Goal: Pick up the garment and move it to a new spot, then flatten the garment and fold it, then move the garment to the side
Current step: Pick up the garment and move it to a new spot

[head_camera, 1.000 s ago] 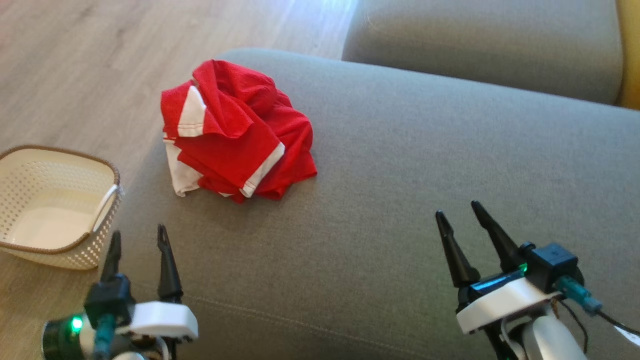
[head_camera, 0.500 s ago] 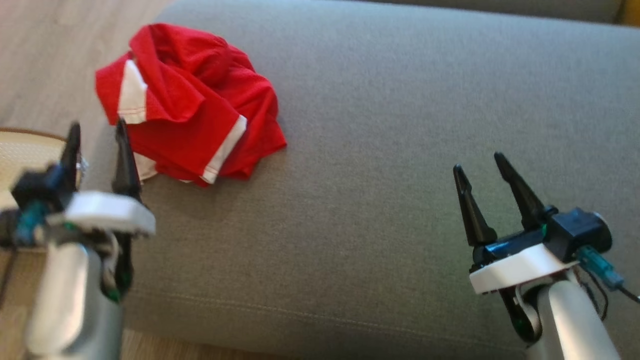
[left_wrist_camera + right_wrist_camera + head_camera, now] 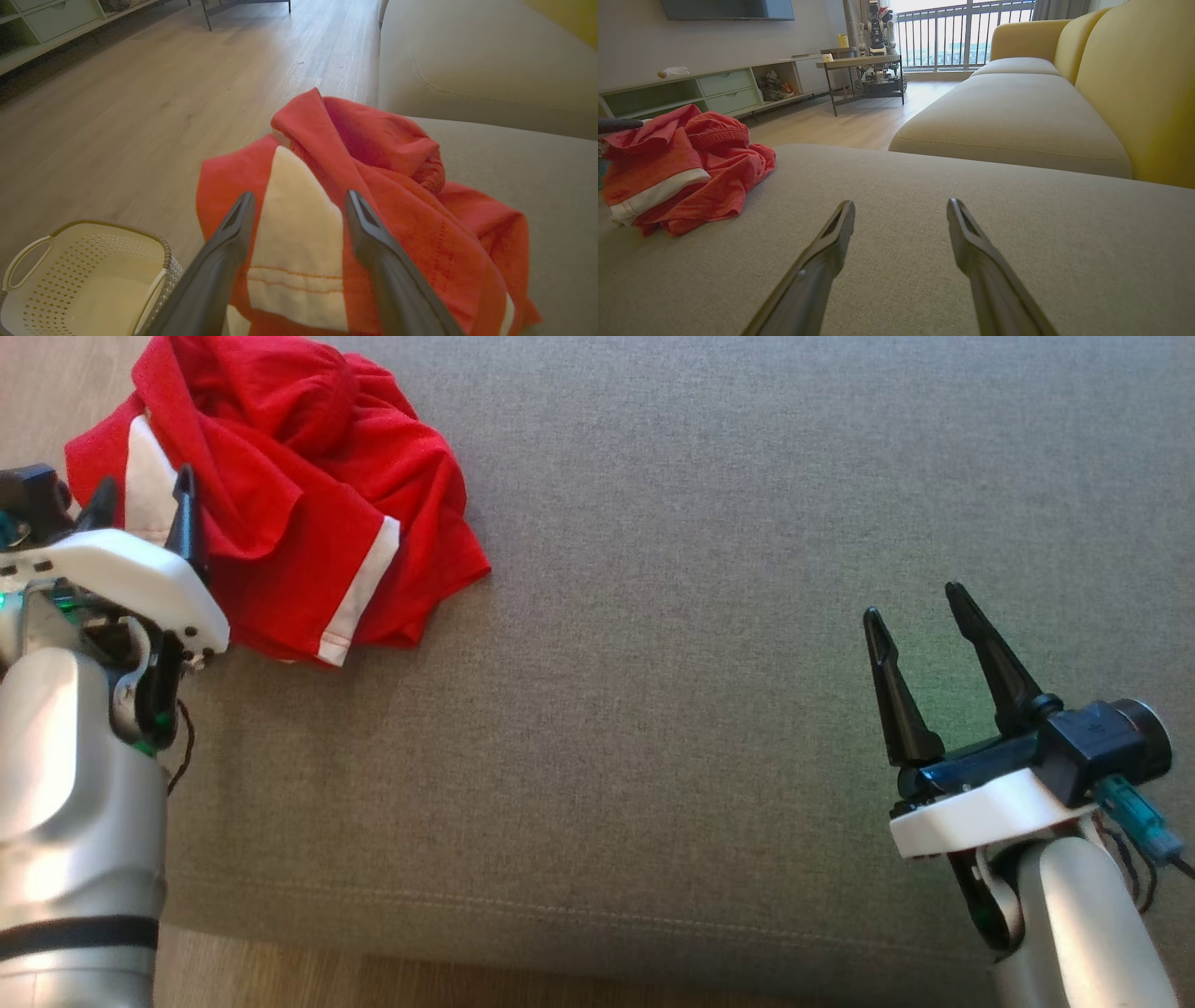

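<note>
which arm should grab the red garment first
Left. The left gripper hangs open at the garment, framing its white panel; the right gripper is open over bare cushion, well away.

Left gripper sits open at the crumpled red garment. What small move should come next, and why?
Probably ease the left gripper forward and down onto the garment, ready to close. Its open fingers frame the cloth without pinching it, so nothing is held; the right gripper hangs open far off over the sofa cushion.
</note>
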You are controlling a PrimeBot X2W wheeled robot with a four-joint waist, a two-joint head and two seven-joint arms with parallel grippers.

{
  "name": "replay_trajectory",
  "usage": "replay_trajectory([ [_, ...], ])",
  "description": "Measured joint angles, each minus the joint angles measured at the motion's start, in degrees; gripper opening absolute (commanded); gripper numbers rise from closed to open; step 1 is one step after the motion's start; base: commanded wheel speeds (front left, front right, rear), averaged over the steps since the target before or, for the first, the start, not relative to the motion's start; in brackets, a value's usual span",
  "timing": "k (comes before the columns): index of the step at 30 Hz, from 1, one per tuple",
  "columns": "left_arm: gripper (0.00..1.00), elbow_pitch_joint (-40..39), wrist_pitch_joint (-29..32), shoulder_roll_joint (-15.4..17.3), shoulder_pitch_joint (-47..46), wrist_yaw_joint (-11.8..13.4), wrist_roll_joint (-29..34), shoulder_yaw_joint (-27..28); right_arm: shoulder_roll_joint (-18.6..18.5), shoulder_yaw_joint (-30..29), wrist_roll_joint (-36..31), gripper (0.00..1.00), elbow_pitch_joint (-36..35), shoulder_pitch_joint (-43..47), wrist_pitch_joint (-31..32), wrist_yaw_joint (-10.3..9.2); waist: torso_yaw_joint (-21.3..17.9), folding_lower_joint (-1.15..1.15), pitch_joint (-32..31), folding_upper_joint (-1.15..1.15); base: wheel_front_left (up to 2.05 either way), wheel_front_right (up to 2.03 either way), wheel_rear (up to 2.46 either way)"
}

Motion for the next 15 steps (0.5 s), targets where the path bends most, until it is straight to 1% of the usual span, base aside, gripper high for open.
replay_trajectory([
  [6, 1.00, 6.22, 2.09, 0.92, -3.06, -1.21, 0.02, -1.46, -0.02, -0.02, -0.08, 1.00, -0.62, -0.01, 0.10, 0.00, -0.26, -0.01, 0.90, 0.00, 0.00, 0.00, 0.00],
  [11, 1.00, 10.16, 2.79, 0.96, -4.41, -1.60, 0.08, -2.57, -0.03, -0.09, -0.08, 1.00, -0.74, -0.03, 0.41, 0.00, -0.30, -0.01, 1.40, 0.00, 0.00, 0.00, 0.00],
  [12, 0.00, 10.85, 2.80, 0.93, -4.61, -1.72, 0.07, -2.83, -0.03, -0.07, -0.08, 1.00, -0.73, -0.04, 0.55, 0.00, -0.30, -0.01, 1.40, 0.00, 0.00, 0.00, 0.00],
  [14, 0.00, 11.68, 2.63, 0.89, -4.93, -2.19, 0.03, -2.96, -0.03, 0.00, -0.08, 1.00, -0.73, -0.04, 0.58, 0.00, -0.26, -0.01, 1.32, 0.00, 0.00, 0.00, 0.00],
  [15, 0.00, 12.20, 0.89, 0.92, -5.27, -2.15, -0.01, -2.92, -0.03, 0.07, -0.08, 1.00, -0.70, -0.04, 0.58, 0.00, -0.20, -0.01, 1.14, 0.00, 0.00, 0.00, 0.00],
])
